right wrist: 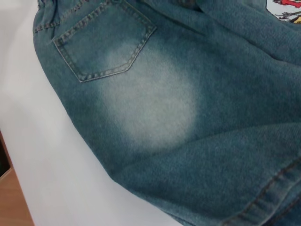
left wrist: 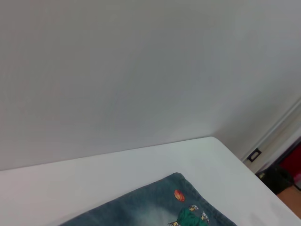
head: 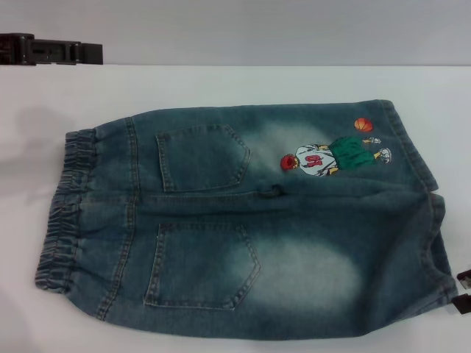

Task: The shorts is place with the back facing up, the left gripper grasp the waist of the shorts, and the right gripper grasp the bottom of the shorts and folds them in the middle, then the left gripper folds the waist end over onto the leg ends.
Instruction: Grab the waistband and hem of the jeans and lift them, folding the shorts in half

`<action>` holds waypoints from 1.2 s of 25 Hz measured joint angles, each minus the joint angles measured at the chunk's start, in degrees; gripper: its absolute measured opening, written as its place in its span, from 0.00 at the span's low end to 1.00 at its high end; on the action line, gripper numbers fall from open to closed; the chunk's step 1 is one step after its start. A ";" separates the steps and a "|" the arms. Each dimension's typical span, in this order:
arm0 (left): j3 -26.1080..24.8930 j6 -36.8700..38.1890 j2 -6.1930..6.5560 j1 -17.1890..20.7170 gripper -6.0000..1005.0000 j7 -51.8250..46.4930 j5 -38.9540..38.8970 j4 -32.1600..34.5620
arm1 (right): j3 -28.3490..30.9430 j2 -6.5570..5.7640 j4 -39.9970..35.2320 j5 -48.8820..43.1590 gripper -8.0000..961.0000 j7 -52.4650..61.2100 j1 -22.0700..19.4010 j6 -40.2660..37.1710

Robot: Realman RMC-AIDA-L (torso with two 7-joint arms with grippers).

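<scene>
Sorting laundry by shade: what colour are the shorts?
Faded blue denim shorts, with paler washed patches; clearest in the head view.

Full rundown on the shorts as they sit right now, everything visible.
The shorts are blue faded-wash denim, lying flat and unfolded on the white table, back up. The gathered elastic waistband faces the robot's left, the stitched leg hems its right. Two patch pockets show, with pale worn patches beside them. A cartoon basketball-player print sits on the far leg. Nothing grips them; the right gripper is barely in view at the near hem.
</scene>
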 joint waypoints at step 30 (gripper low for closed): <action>0.52 1.68 0.40 -0.41 0.75 -1.44 -0.50 1.79 | -3.78 1.95 -3.92 -0.61 0.53 1.37 -0.13 0.06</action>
